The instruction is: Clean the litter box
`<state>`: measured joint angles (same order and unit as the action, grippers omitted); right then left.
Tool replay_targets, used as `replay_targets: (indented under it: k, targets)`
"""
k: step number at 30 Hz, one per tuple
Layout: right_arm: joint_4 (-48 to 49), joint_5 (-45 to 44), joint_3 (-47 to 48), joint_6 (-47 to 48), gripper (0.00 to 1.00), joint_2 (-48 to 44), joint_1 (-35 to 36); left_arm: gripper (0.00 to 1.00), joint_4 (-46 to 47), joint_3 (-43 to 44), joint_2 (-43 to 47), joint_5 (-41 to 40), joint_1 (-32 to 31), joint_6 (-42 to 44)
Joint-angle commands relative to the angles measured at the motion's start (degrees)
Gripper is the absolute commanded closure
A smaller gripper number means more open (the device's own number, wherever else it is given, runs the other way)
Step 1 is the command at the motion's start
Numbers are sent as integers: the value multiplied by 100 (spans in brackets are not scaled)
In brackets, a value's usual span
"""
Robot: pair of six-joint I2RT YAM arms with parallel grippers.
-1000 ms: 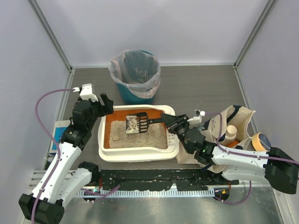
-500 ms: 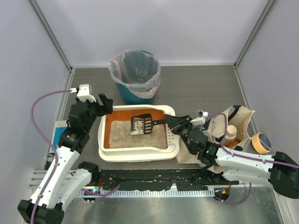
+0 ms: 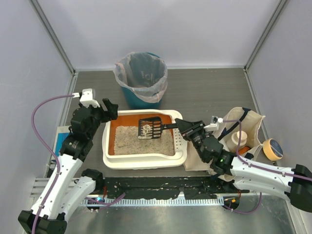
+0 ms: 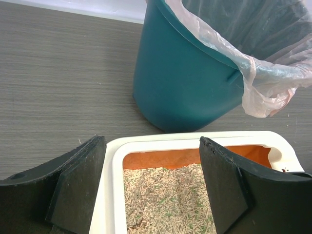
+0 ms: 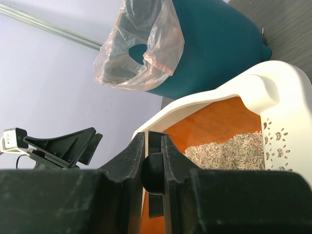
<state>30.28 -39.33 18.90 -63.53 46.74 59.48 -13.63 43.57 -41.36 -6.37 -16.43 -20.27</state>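
The litter box (image 3: 146, 161), cream-white with orange inner walls and beige litter, sits at the table's middle. It also shows in the left wrist view (image 4: 114, 165) and the right wrist view (image 5: 273, 92). My right gripper (image 3: 184, 127) is shut on the handle of a black slotted scoop (image 3: 150, 127), held over the litter at the box's far side with some clumps on it. In the right wrist view the gripper (image 5: 152, 139) clamps the scoop's handle (image 5: 155, 170). My left gripper (image 3: 109, 109) is open and empty above the box's far-left corner, as the left wrist view (image 4: 151, 146) also shows.
A teal bin (image 3: 141, 83) with a plastic liner stands just behind the box, also in the left wrist view (image 4: 185, 83) and the right wrist view (image 5: 219, 48). A beige tote bag (image 3: 239, 129) with a bottle sits right of the box. An orange tape roll (image 3: 272, 148) lies beside it.
The scoop has moved right and tipped up; most of the litter it carried has fallen back into the box. My right arm drew back to the right. The left gripper barely shifted.
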Motion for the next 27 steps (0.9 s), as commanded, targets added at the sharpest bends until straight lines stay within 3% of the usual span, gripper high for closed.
replay_targets:
  k: [1, 5, 8, 10, 11, 13, 15, 18, 21, 23, 24, 26, 27]
  targets:
    - [-1, -162, 219, -10, 99, 107, -16, 19, 106, 108, 94, -66, 25, -3]
    - [863, -22, -157, -214, 99, 221, -121, 19, 45, 143, 76, -75, 17, 23]
    - [164, 31, 149, -525, 99, 344, -182, 19, 36, 152, 67, -66, 25, 6]
    - [914, 101, -174, -879, 99, 371, -314, 19, 18, 169, 50, -49, 17, -12]
    - [1336, 171, -411, -550, 99, 397, -332, 19, 35, 169, 50, 21, 25, -29]
    - [765, 224, -116, -283, 99, 380, -332, 19, 62, 160, 6, 109, 25, -73]
    - [-12, 75, 255, -720, 99, 345, -376, 19, 53, 178, -47, 206, 25, -100]
    - [1231, 75, -298, -434, 99, 309, -394, 19, -17, 231, -117, 233, 25, -100]
    - [568, -4, -88, -643, 99, 222, -420, 19, -26, 213, -109, 180, 25, -91]
    - [847, 118, -106, -179, 99, 230, -420, 19, -26, 204, -82, 136, 17, -82]
    - [517, 154, -10, -99, 99, 213, -420, 19, -17, 187, -74, 119, 25, -73]
    - [163, 58, 36, -412, 99, 151, -455, 18, -17, 187, -74, 57, 25, -65]
    - [562, 48, -113, -450, 99, 90, -490, 18, -26, 187, -74, 57, 17, -56]
